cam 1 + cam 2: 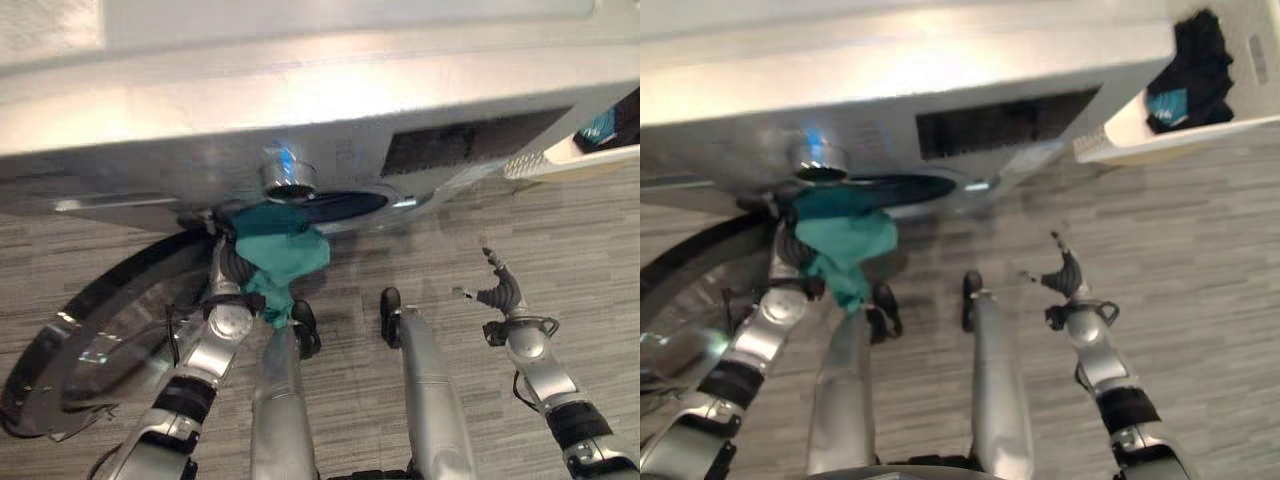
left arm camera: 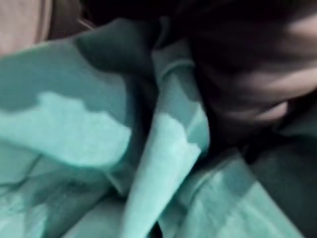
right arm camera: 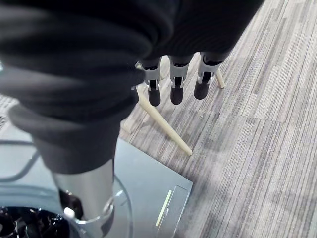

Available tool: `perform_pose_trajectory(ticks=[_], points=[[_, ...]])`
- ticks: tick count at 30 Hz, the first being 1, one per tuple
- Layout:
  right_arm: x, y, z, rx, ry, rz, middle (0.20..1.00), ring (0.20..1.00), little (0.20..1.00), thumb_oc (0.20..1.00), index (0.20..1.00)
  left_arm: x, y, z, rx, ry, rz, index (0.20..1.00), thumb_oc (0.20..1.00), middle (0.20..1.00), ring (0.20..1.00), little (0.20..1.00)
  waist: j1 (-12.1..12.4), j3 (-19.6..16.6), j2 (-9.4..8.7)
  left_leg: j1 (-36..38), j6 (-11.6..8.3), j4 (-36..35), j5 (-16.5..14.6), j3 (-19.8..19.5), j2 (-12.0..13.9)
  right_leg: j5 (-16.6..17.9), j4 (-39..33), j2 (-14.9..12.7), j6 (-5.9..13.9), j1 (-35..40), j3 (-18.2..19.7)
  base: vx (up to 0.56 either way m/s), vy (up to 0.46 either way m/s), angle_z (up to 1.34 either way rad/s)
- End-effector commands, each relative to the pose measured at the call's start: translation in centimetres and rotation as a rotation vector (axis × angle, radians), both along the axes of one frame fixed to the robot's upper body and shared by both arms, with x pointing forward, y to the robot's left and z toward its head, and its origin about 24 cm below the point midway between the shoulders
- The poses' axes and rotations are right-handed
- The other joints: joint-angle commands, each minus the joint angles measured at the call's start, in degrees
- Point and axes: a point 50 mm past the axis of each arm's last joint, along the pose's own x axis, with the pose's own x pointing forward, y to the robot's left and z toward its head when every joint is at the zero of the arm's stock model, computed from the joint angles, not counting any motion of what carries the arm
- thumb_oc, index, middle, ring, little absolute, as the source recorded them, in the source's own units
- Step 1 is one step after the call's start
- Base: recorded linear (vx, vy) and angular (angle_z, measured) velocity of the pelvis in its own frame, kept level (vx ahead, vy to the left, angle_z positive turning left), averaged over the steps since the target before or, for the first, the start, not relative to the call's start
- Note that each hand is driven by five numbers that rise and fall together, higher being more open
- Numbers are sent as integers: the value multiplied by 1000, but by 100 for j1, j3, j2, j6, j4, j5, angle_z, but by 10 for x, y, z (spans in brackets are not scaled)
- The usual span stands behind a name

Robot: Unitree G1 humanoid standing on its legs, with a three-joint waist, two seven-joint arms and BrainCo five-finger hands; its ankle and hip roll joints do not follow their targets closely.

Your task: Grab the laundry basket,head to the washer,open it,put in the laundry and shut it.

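Observation:
The silver washer (image 1: 300,100) stands before me with its round glass door (image 1: 100,340) swung open to the left. A teal cloth (image 1: 285,255) hangs from my left hand in front of the dark drum opening (image 1: 345,207), below the chrome knob (image 1: 288,172). My left hand (image 1: 228,268) holds that cloth at the drum's mouth, and the cloth covers its fingers. Folds of the teal cloth (image 2: 163,148) press close in the left wrist view. My right hand (image 1: 500,292) hangs free over the carpet to the right, its fingers (image 3: 176,89) relaxed and holding nothing.
The white laundry basket (image 1: 1120,135) sits at the washer's right side with dark clothes (image 1: 1195,60) in it. Grey striped carpet (image 1: 560,230) spreads in front of the washer. Light wooden legs (image 3: 163,124) stand on the carpet in the right wrist view.

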Motion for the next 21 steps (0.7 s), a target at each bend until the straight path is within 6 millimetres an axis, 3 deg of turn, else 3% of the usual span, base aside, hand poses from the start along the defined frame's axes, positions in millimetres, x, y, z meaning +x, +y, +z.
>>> perform_pose_trajectory(ticks=[1, 2, 3, 4, 5, 6, 7, 8, 9, 10, 11, 12, 15, 18, 21], points=[[-13, -7, 3, 29, -64, -31, 1000, 1000, 1000, 1000, 1000, 4, -7, 31, 33, -180, 17, 200, 200, 200, 200, 200, -69, -487, 221, -720, 240, 544, -328, -499, -131, 1, -214, -15, -13, -384, -110, -45, -66, -3], [-12, -6, 5, 36, -81, -26, 1000, 1000, 1000, 1000, 1000, 14, -6, 55, 50, -260, 35, 200, 200, 200, 200, 200, -116, -502, 253, -1073, 258, 853, -404, -594, -85, -105, 100, -12, -68, -730, -66, -10, -38, -1], [-11, -6, 5, 37, -83, -27, 1000, 1000, 1000, 1000, 1000, 15, -7, 56, 51, -262, 34, 200, 200, 200, 200, 200, -111, -528, 261, -1144, 257, 900, -422, -608, -81, -126, 144, -12, -69, -794, -71, -21, -65, 2], [-11, -4, 7, 40, -90, -14, 1000, 1000, 1000, 1000, 1000, 21, -6, 74, 73, -315, 42, 200, 200, 200, 200, 200, -138, -529, 265, -1283, 263, 1038, -465, -655, -56, -187, 297, -5, -103, -946, -40, -9, -71, 4], [-11, 2, 8, 37, -100, 23, 1000, 1000, 1000, 1000, 1000, 29, -4, 107, 105, -408, 70, 200, 200, 200, 200, 200, -203, -544, 268, -1551, 276, 1282, -533, -724, -12, -266, 553, 24, -142, -1202, -16, -13, -72, 3], [-10, 2, 9, 39, -102, 22, 1000, 1000, 1000, 1000, 1000, 30, -4, 108, 106, -411, 70, 200, 200, 200, 200, 200, -199, -548, 267, -1585, 275, 1309, -543, -732, -11, -278, 579, 23, -143, -1233, -18, -8, -68, -2], [-11, 4, 9, 33, -102, 38, 1000, 1000, 1000, 1000, 1000, 34, -3, 123, 115, -447, 82, 200, 200, 200, 200, 200, -235, -557, 273, -1685, 271, 1398, -564, -749, 6, -305, 662, 30, -158, -1328, -3, 4, -57, -3], [-11, 9, 9, 27, -99, 80, 1000, 1000, 1000, 1000, 1000, 39, 1, 157, 163, -530, 118, 200, 200, 200, 200, 200, -312, -584, 278, -1894, 255, 1585, -608, -773, 30, -359, 854, 63, -185, -1551, 7, 4, -57, -2], [-10, 9, 9, 30, -102, 79, 1000, 1000, 1000, 1000, 1000, 40, 1, 159, 165, -533, 117, 200, 200, 200, 200, 200, -304, -585, 271, -1926, 254, 1608, -616, -780, 29, -369, 877, 62, -185, -1582, 5, 6, -61, -1], [-9, 13, 11, 28, -107, 112, 1000, 1000, 1000, 1000, 1000, 46, 6, 192, 193, -586, 162, 200, 200, 200, 200, 200, -406, -616, 284, -2119, 240, 1726, -636, -806, 56, -353, 990, 105, -163, -1776, 34, 0, 0, 0], [-9, 13, 12, 32, -111, 110, 1000, 1000, 1000, 1000, 1000, 47, 4, 195, 195, -591, 159, 200, 200, 200, 200, 200, -386, -613, 275, -2156, 239, 1748, -642, -813, 58, -358, 1009, 105, -163, -1810, 31, 4, -54, -6], [-8, 14, 13, 21, -106, 136, 1000, 1000, 1000, 1000, 1000, 49, 12, 223, 271, -615, 207, 200, 200, 200, 200, 200, -473, -640, 306, -2298, 216, 1817, -643, -808, 98, -336, 1051, 120, -154, -1931, 31, 7, -35, -7], [-4, 18, 16, 20, -114, 164, 1000, 1000, 1000, 1000, 1000, 51, 20, 248, 308, -626, 254, 200, 200, 200, 200, 200, -530, -664, 322, -2474, 207, 1867, -643, -830, 122, -321, 1073, 168, -140, -2069, 28, 7, -26, -9], [-1, 20, 27, 10, -145, 214, 1000, 1000, 1000, 1000, 1000, 42, 36, 292, 378, -673, 344, 200, 200, 200, 200, 200, -630, -708, 353, -2754, 202, 1966, -641, -869, 203, -271, 1058, 243, -96, -2304, 10, 33, -15, -3], [-2, 21, 28, 16, -150, 230, 1000, 1000, 1000, 1000, 1000, 36, 36, 308, 388, -721, 361, 200, 200, 200, 200, 200, -660, -724, 381, -2878, 201, 1991, -643, -906, 234, -251, 1070, 276, -71, -2389, 3, 31, -7, -5]])
